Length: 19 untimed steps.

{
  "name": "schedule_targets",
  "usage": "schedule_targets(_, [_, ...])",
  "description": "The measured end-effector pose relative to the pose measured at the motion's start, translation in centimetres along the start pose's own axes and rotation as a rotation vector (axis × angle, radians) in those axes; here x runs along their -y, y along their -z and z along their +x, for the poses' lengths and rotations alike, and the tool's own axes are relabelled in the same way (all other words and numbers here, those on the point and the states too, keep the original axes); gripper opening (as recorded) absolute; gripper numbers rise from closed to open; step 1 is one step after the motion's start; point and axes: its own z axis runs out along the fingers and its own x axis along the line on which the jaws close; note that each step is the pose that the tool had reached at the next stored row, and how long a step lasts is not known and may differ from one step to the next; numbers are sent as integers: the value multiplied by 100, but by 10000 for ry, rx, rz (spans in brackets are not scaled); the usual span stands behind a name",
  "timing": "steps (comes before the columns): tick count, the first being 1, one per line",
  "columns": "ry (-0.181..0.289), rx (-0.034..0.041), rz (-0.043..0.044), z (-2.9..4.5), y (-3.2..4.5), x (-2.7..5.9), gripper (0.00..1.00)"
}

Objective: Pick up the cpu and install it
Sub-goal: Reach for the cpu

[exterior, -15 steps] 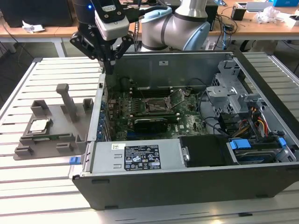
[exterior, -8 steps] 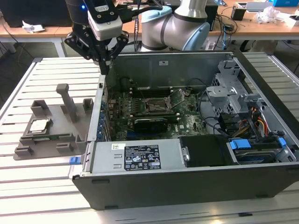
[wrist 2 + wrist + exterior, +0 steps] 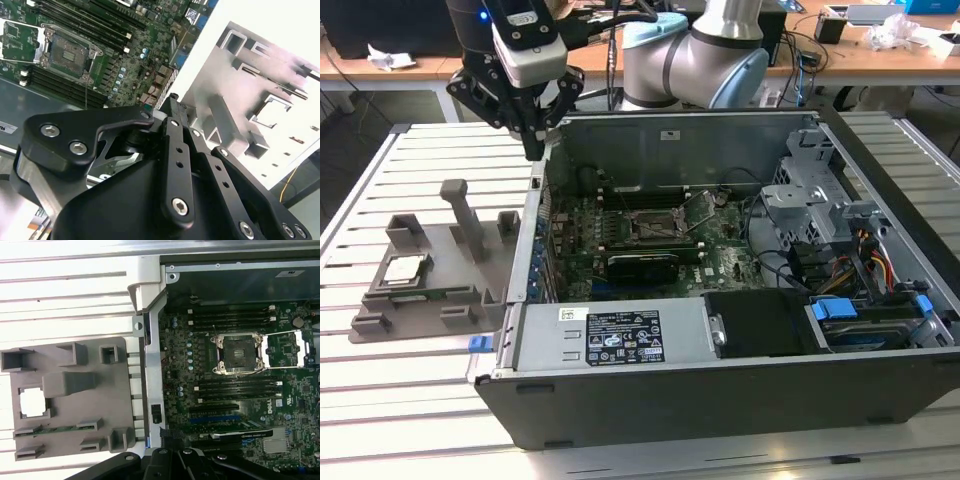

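The cpu [image 3: 402,270], a small silver square, lies flat in a recess of the grey fixture plate [image 3: 455,292] at the exterior view's left. In the first wrist view the cpu [image 3: 33,403] shows as a bright square in the plate [image 3: 100,405]. My gripper [image 3: 534,150] hangs above the case's left wall, between the plate and the motherboard, fingers drawn together with nothing in them. The socket [image 3: 650,222] on the board stands with its frame lifted; it also shows in both wrist views, socket [image 3: 237,354], socket [image 3: 67,47], beyond my gripper [image 3: 174,102].
The open computer case [image 3: 620,345] lies on a white slatted table [image 3: 410,400]. A drive cage [image 3: 810,200] and coloured cables [image 3: 875,265] fill its right side. A tall grey post [image 3: 465,215] rises from the fixture plate. Desks stand behind.
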Motion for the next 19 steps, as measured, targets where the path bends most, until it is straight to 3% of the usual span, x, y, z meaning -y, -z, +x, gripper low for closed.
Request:
schedule_targets(9, [0, 0, 0, 102, 2, 8, 11])
schedule_targets(19, [0, 0, 0, 270, 5, 20, 11])
